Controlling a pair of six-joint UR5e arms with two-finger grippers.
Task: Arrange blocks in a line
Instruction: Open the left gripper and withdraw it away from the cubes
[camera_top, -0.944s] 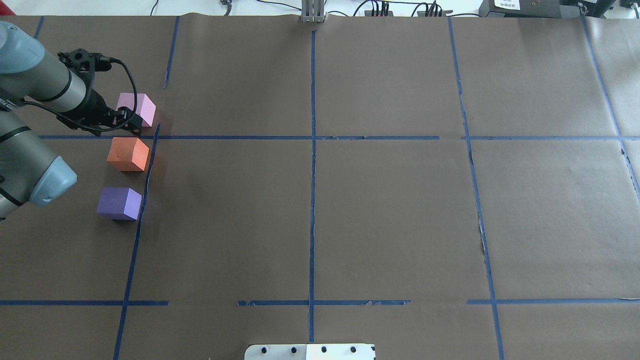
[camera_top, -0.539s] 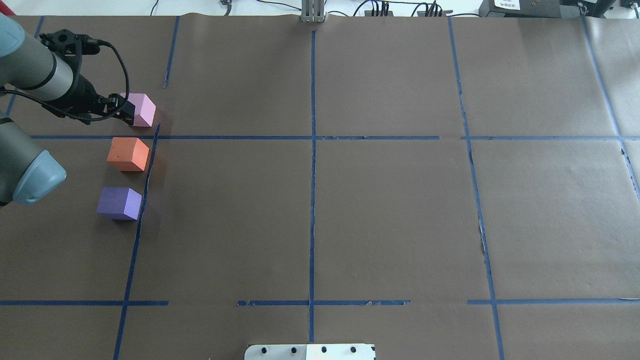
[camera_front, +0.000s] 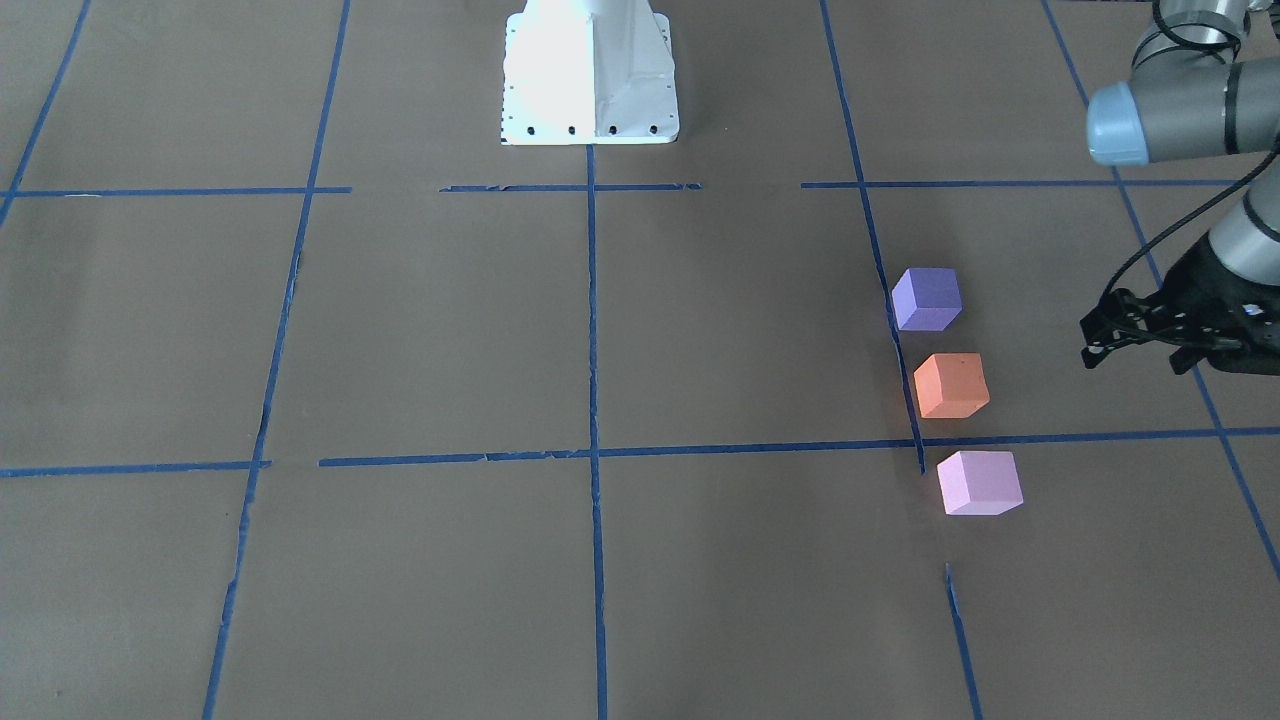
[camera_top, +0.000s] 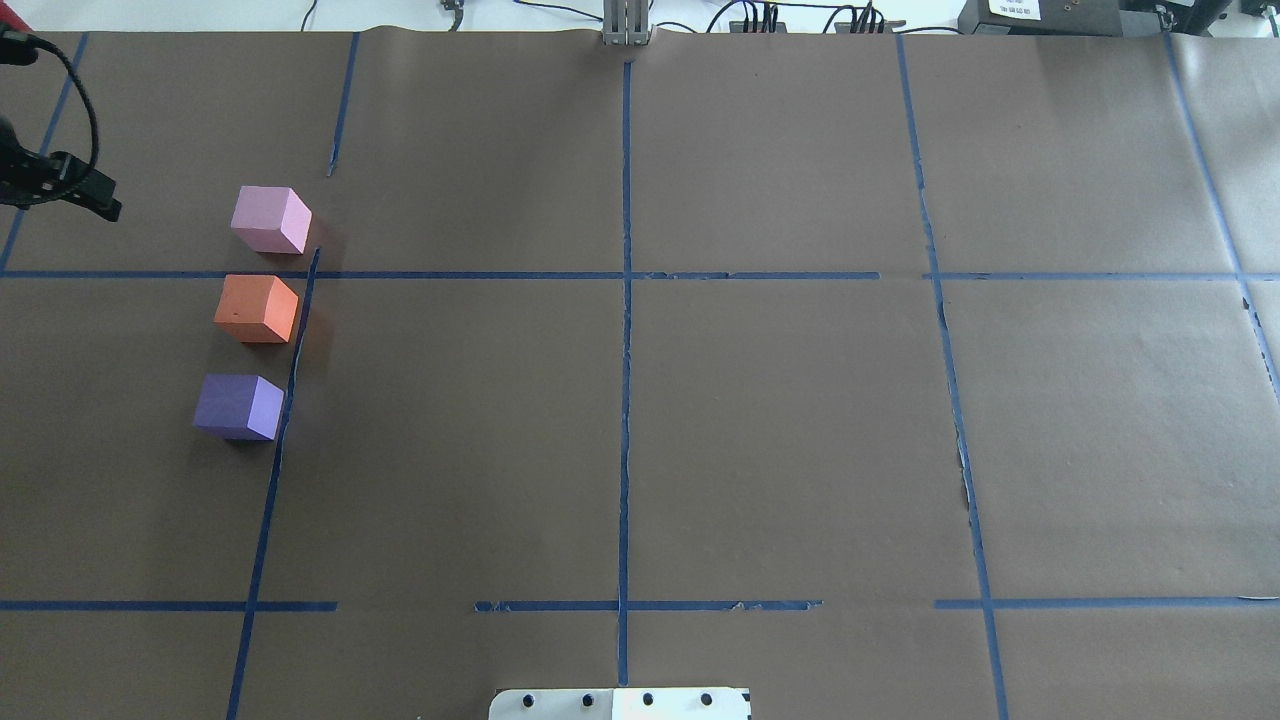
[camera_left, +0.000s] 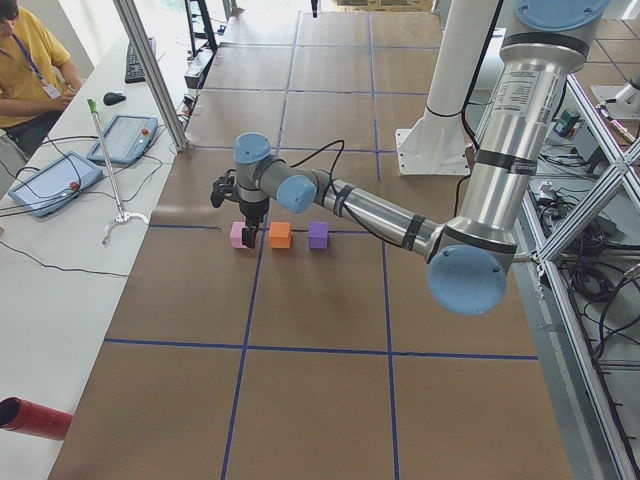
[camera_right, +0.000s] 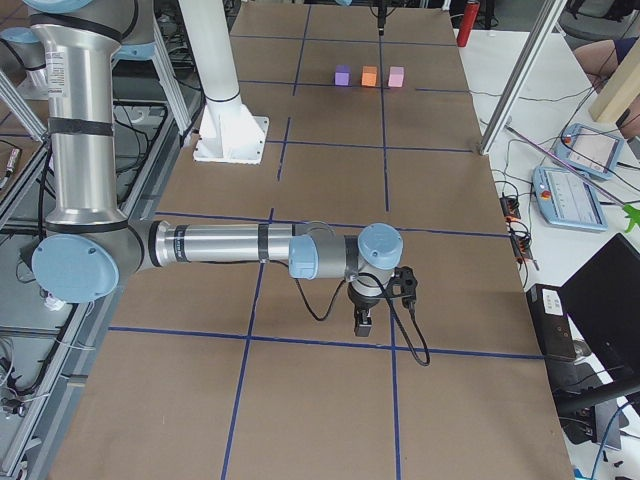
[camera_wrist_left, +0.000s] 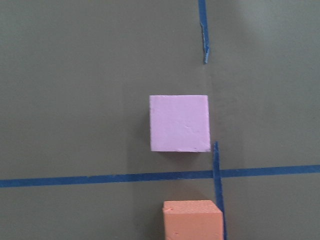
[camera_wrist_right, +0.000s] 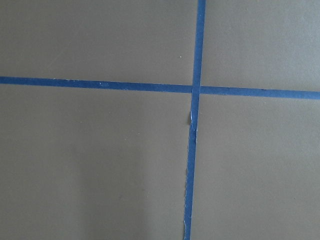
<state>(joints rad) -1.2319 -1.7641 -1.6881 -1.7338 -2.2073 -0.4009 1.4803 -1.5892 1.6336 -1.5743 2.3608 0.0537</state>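
Change: the left gripper (camera_front: 1088, 342) was well above the pale pink block (camera_top: 270, 220) a moment ago. It has since drawn back towards the left edge of the worktop (camera_top: 760, 420) and is now well apart from that block. All three blocks lie where they lay before.
Blocks: three matte cubes of about equal size sit flat on the worktop's left part, each turned at a slight angle.
Row: the blocks run from far to near. The pale pink block is farthest, the orange block (camera_top: 256, 309) is in the middle, and the violet-blue block (camera_top: 238, 407) is nearest the robot. There is a small gap between neighbours and none touch.
Tape: the row lies just left of a lengthwise strip of blue tape (camera_top: 290, 370). A crosswise strip passes between the pink and orange blocks.
Left gripper: its black fingers stand apart and hold nothing. It is above the worktop, to the left of the row.
Right gripper: it hangs pointing down over the worktop's right part, near a tape crossing (camera_wrist_right: 195, 90). Whether its fingers are apart or together cannot be told.
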